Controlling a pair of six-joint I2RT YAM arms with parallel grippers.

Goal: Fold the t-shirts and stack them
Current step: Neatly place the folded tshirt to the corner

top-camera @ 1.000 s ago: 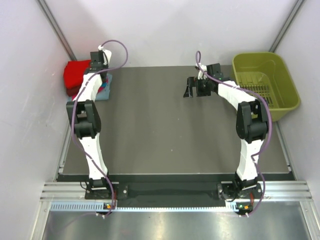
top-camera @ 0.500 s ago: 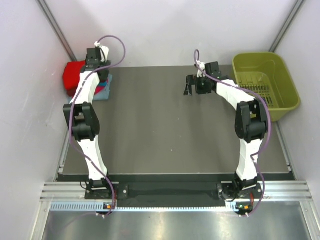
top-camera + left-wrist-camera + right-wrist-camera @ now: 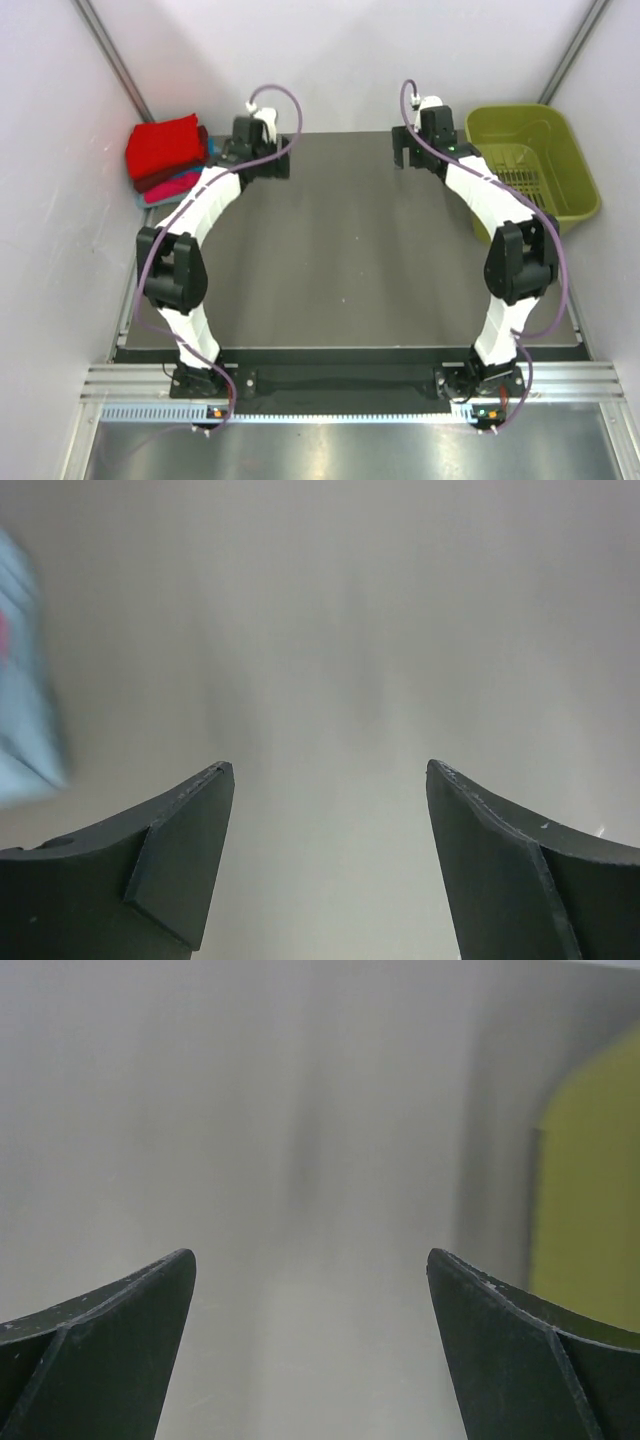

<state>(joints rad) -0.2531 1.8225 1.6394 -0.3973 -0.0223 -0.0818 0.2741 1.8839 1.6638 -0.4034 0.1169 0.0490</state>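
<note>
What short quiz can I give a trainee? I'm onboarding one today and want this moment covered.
1. True or false: the left gripper holds a shirt.
2. Which colour tops the stack of t-shirts? A red, B teal, C pale blue.
3. Fill in: the olive basket sits on the robot's ____ side.
Key: 1 false, its jaws stand open and empty; 2 A, the red t-shirt; 3 right.
</note>
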